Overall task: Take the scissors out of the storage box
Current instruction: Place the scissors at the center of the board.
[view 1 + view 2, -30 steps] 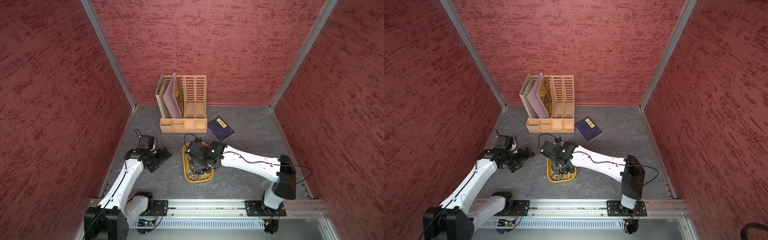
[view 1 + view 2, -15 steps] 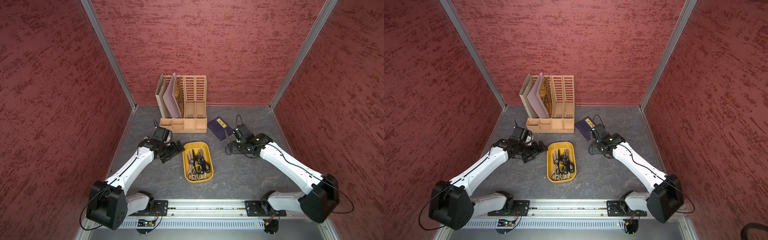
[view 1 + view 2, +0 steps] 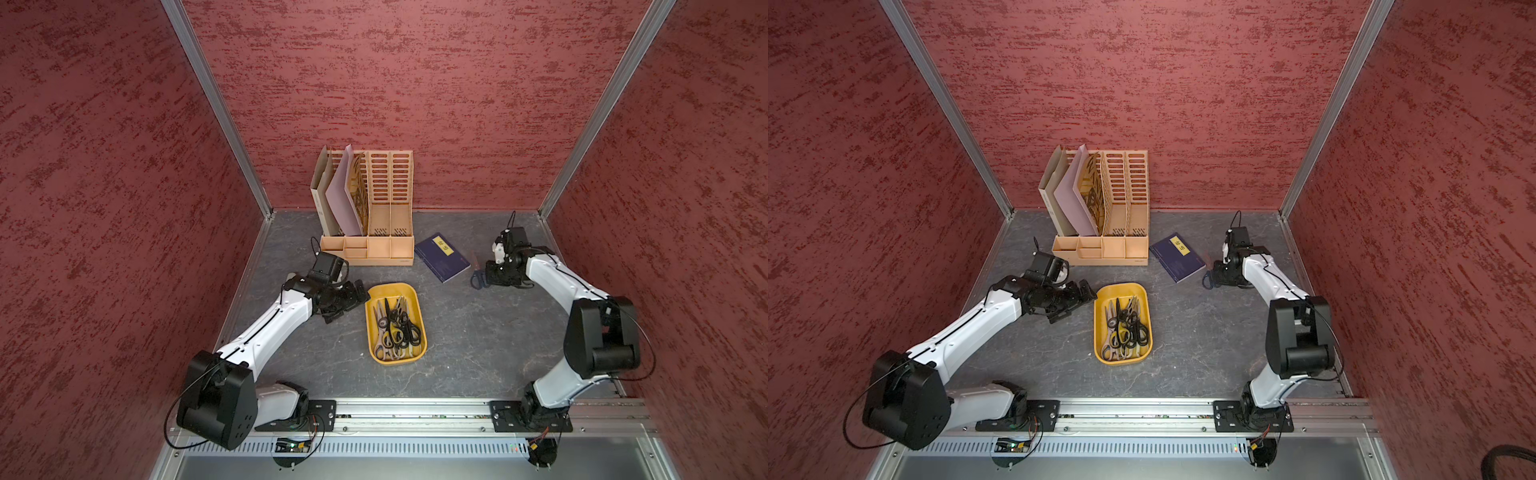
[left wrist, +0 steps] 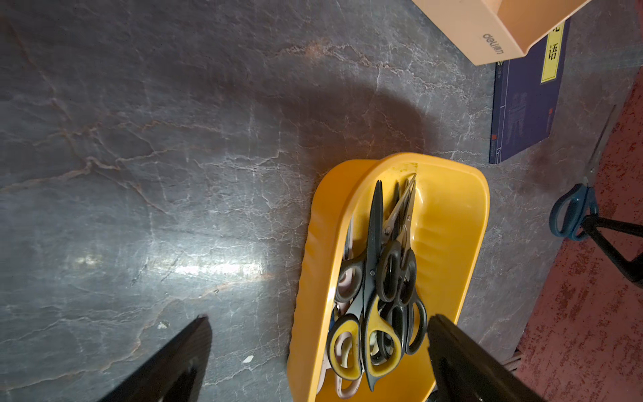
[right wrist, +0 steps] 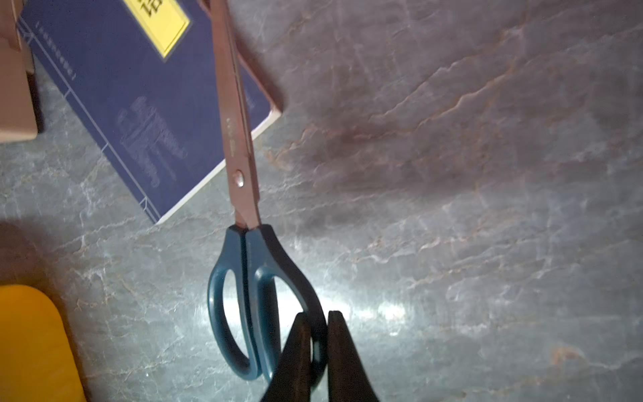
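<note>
Scissors (image 3: 397,328): a heap of pairs lying lengthwise in the box, blades toward its far end; handles mostly black, one yellow-black, some cream.
Blue pair (image 5: 240,181): outside the box, to its right and farther back, well apart from it; blades closed, tips reaching over the book's edge in the right wrist view. Whether the handles touch the table cannot be told.
Box (image 3: 409,293): mustard-yellow tray, flat on the table, long side running front to back.
Right gripper (image 5: 318,315): beyond the box's right side, fingers pinched tight on one handle loop of the blue pair.
Left gripper (image 4: 319,317): just beside the box's far left corner, jaws spread wide, nothing between them.
Book (image 3: 442,257): dark blue with a yellow label, flat, behind and right of the box.
Organiser (image 3: 368,220): tan, slotted, upright behind the box, against the back wall.
Table (image 3: 478,340): grey, marbled, under the box.
</note>
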You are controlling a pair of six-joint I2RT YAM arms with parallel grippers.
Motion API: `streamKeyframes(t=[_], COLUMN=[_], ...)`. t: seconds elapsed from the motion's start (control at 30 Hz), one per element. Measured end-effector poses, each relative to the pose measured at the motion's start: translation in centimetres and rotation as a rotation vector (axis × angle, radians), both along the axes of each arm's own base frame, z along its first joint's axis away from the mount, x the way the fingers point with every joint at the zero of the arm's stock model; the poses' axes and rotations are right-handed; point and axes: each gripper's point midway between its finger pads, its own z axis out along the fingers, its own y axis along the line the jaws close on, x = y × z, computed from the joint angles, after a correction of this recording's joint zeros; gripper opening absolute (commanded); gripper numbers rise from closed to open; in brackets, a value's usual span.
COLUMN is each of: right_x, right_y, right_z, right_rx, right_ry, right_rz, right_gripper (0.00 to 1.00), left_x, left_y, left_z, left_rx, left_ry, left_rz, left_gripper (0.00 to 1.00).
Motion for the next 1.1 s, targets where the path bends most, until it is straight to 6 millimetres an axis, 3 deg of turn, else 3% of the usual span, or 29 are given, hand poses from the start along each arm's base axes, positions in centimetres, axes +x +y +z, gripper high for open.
streamKeyframes(t=[0.13,0.23,0.47,0.6,0.67,0.8,0.97,1.1], right_x=[3.9,6.0,6.6,6.4,6.6,6.7,6.7,6.6], right_y=[-2.1,-3.1,-3.8,-3.9,-4.0,-4.4,-5.1,-5.0], right_z=[-0.1,-1.2,-5.6,-7.0,-7.0,-6.9,-5.9,-2.0], right_rx=[0.033,0.046,0.038,0.038,0.032,0.012,-0.003,0.030], right_ry=[-0.040,-0.042,0.035,0.066,0.061,0.057,0.046,-0.009], right_rz=[-0.009,-0.007,0.021,0.024,0.019,-0.002,-0.058,-0.129], right_gripper=[0.03,0.04,0.04,0.05,0.11,0.33,0.37,0.39], left_x=[0.3,0.5,0.8,1.1,1.2,1.2,1.1,1.3], left_y=[0.2,0.5,1.3,2.1,2.4,2.8,3.0,3.0], left_z=[-0.3,-0.4,-0.4,-0.5,-0.5,-0.6,-0.6,-0.4], left_rx=[0.006,0.017,0.043,0.056,0.058,0.063,0.067,0.069], left_ry=[-0.009,-0.013,-0.022,-0.023,-0.021,-0.013,-0.009,-0.017], left_rz=[0.023,0.036,0.065,0.091,0.101,0.113,0.112,0.106], left_gripper=[1.00,1.00,1.00,1.00,1.00,1.00,1.00,1.00])
